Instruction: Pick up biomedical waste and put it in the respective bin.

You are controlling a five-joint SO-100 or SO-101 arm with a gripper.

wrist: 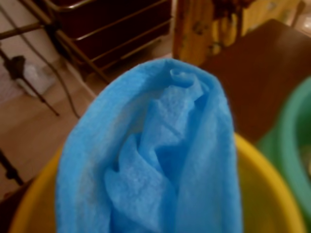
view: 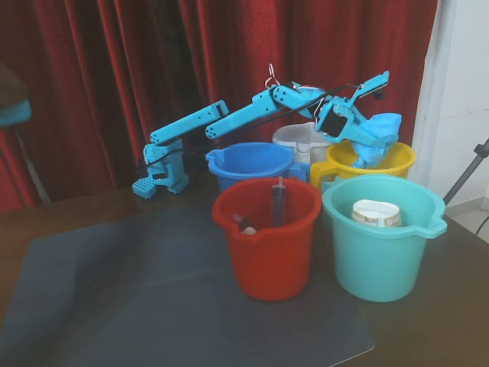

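My blue arm reaches right over the buckets in the fixed view. Its gripper (view: 374, 141) is shut on a crumpled blue fabric item, like a surgical cap or mask (view: 380, 131), and holds it just above the yellow bucket (view: 397, 162). In the wrist view the blue fabric (wrist: 155, 160) fills the middle and hides the fingers; the yellow bucket's rim (wrist: 265, 184) curves beneath it. The red bucket (view: 267, 252) holds a syringe (view: 278, 200) and a small item. The teal bucket (view: 382, 252) holds a white roll (view: 376, 213).
A blue bucket (view: 248, 164) and a white bucket (view: 299, 139) stand behind the red one. All the buckets sit close together, most of them off the dark mat (view: 137, 306), on a brown table. Red curtains hang behind. A tripod leg (view: 470, 172) stands at the right.
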